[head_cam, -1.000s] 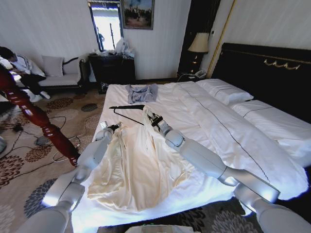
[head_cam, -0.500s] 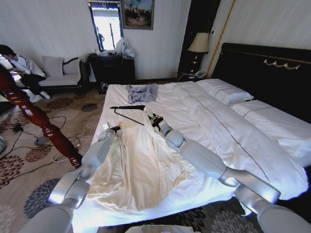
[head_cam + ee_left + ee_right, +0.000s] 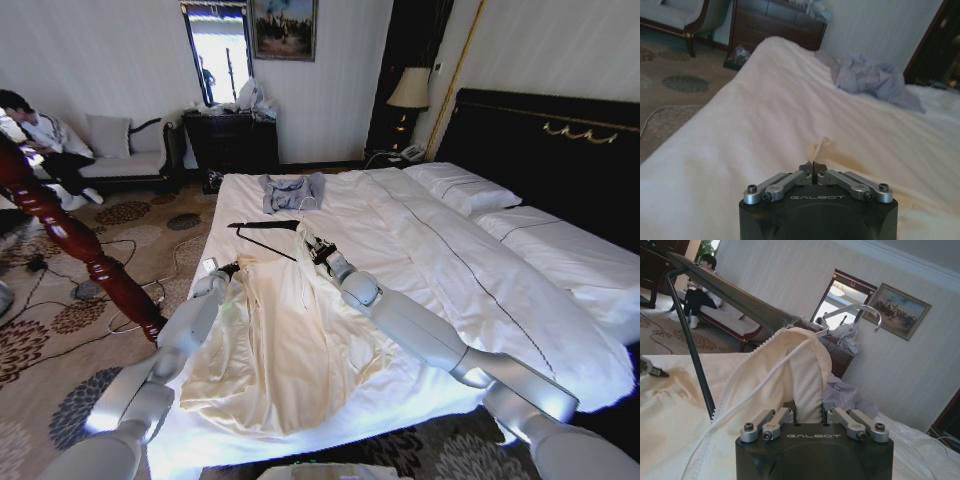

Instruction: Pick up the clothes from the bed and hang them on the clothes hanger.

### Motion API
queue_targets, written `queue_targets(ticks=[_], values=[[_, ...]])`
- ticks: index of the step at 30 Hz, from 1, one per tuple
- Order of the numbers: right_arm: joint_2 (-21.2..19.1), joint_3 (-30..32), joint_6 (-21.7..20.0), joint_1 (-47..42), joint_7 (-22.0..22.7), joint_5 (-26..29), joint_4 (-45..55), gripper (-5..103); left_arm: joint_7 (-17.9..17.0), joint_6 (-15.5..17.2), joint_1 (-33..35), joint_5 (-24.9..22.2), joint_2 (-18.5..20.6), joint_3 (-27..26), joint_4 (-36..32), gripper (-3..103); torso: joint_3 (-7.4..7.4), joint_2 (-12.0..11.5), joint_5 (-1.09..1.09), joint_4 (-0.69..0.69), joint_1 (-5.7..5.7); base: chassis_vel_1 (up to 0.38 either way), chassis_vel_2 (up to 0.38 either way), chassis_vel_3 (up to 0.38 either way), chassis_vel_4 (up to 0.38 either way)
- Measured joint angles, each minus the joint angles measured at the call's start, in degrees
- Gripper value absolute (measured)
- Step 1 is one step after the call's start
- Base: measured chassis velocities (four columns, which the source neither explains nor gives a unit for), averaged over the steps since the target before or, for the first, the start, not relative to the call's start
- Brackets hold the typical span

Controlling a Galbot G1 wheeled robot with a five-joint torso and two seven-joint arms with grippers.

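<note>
Hotel-style bedroom: striped walls, patterned carpet, dark dresser (image 3: 232,138), lamp (image 3: 409,88), red wooden post (image 3: 75,242) at left. Wide bed (image 3: 520,290) in white sheets, grey-blue garment (image 3: 292,190) near its far edge. Cream clothes (image 3: 290,345) spread flat on the bed, hanger (image 3: 265,226) at the collar, partly threaded in. Step in hand, apparently: fitting the hanger. Right tool (image 3: 314,247) pinched on the collar fabric; left tool (image 3: 232,268) closed on the shoulder edge. Next calls for drawing that shoulder over the hanger arm without dragging cloth.
</note>
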Motion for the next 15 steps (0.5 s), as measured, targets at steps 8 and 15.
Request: queue_targets(ticks=[8, 15], values=[[-2.2, 0.1, 0.6, -0.2, -0.3, -0.4, 1.0, 23, 0.5, -0.8, 2.4, -3.3, 3.8, -0.5, -9.6, 0, 0.00, 0.0, 0.01, -0.01, 0.00, 0.000, 0.000, 0.000, 0.000], [-3.1, -0.3, 1.7, -1.0, -1.4, -1.9, 1.7, 23, -0.2, -0.6, 3.7, -4.7, 6.1, -0.3, -16.1, 0, 0.00, 0.0, 0.01, -0.02, 0.00, 0.000, 0.000, 0.000, 0.000]])
